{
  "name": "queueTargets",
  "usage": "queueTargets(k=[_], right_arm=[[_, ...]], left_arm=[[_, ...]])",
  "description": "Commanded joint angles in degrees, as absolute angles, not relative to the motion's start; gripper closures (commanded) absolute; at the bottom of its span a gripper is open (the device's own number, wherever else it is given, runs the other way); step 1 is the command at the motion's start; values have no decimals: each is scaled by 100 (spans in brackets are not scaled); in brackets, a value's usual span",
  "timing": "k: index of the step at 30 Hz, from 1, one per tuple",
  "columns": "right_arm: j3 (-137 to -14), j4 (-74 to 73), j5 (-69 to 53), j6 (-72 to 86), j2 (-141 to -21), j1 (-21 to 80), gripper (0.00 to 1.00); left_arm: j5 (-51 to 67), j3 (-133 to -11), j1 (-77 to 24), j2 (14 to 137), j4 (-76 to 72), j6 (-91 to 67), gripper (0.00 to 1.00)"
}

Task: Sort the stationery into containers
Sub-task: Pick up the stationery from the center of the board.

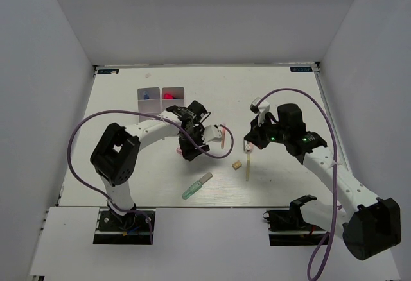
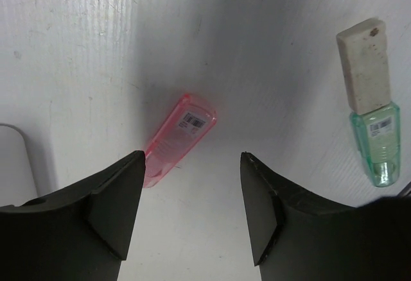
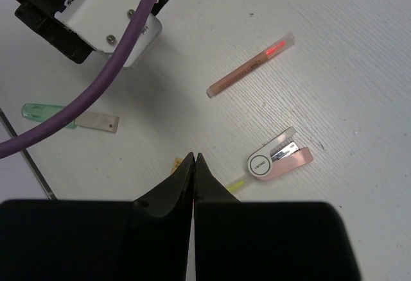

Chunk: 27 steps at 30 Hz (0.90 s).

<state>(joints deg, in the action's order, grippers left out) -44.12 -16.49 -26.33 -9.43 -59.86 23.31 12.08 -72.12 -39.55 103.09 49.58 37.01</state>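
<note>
— Where's the left claw at this moment?
— Low over the table, a little left of centre, and spread wide. Nothing in it. The pink tube lies flat on the table just ahead of the gap, slanted, its near end tucked out of sight behind one finger.
— Touching it?
— Can't tell from here.
— And the right claw?
— Pinched tight, tips pressed together, nothing between them. It hangs right of centre, by the tan eraser and the yellow pen. Those two lie side by side, not touching, on the near half of the table.
— What else is loose?
— The orange pen, in the middle of the table between the two arms. A small pink-and-white gadget just beside the right claw; I can't make out what it is. And the pale green marker with its off-white cap, lying alone toward the near edge, off to one side of the left claw.
— Anything in a container?
— Yes. The white tray sits toward the far left corner. A blue marker is in one compartment and a red marker in the compartment right beside it. The left arm crosses just in front of the tray, its purple cable looping out over the table.
</note>
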Motion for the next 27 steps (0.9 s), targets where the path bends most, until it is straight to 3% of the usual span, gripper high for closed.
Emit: queueTargets(k=[1, 15, 20, 27], right_arm=[[-4403, -1521, -2742, -993, -6038, 2311, 100], [-4421, -1529, -2812, -993, -6108, 2267, 100], [-4421, -1555, -2821, -984, -6134, 2215, 100], [-4421, -1547, -2865, -967, -6021, 2180, 100]], left_arm=[[1064, -7260, -3981, 10370, 4851, 4069, 29], [53, -5968, -4183, 10309, 3112, 4061, 32], [35, -6012, -4210, 10468, 3068, 3929, 72], [-141, -6020, -4254, 10346, 3032, 3288, 97]])
